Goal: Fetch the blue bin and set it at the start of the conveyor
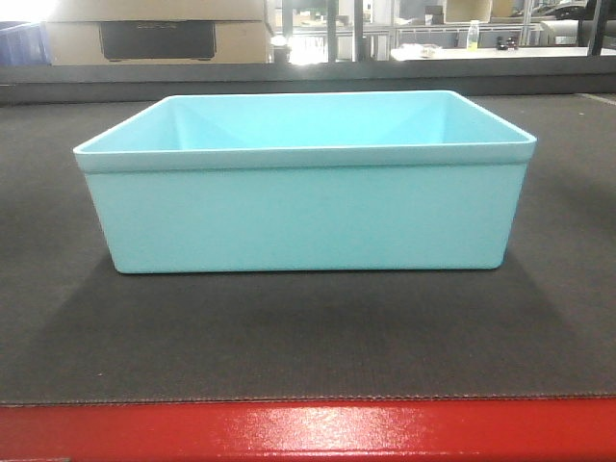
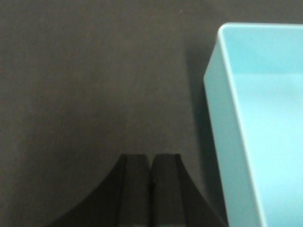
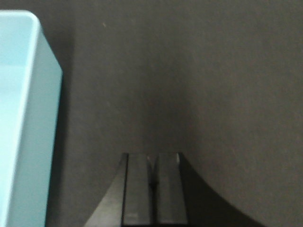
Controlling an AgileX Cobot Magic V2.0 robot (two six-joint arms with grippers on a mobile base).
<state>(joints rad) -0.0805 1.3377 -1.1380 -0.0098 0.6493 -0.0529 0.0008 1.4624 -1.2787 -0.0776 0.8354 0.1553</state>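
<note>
The blue bin (image 1: 306, 214), a light turquoise tub, stands upright and empty on the dark grey conveyor belt (image 1: 289, 337), just behind the red frame edge (image 1: 308, 431) at the belt's end. In the left wrist view the bin (image 2: 258, 137) is to the right of my left gripper (image 2: 151, 158), which is shut, empty and apart from the bin over bare belt. In the right wrist view the bin (image 3: 26, 127) is to the left of my right gripper (image 3: 152, 156), also shut, empty and apart from it. Neither gripper shows in the front view.
Beyond the belt's far edge stand a cardboard box (image 1: 159, 34) at the back left and tables with small items (image 1: 472, 38) at the back right. The belt (image 2: 94, 85) stretches bare to the left and right (image 3: 213, 94) of the bin.
</note>
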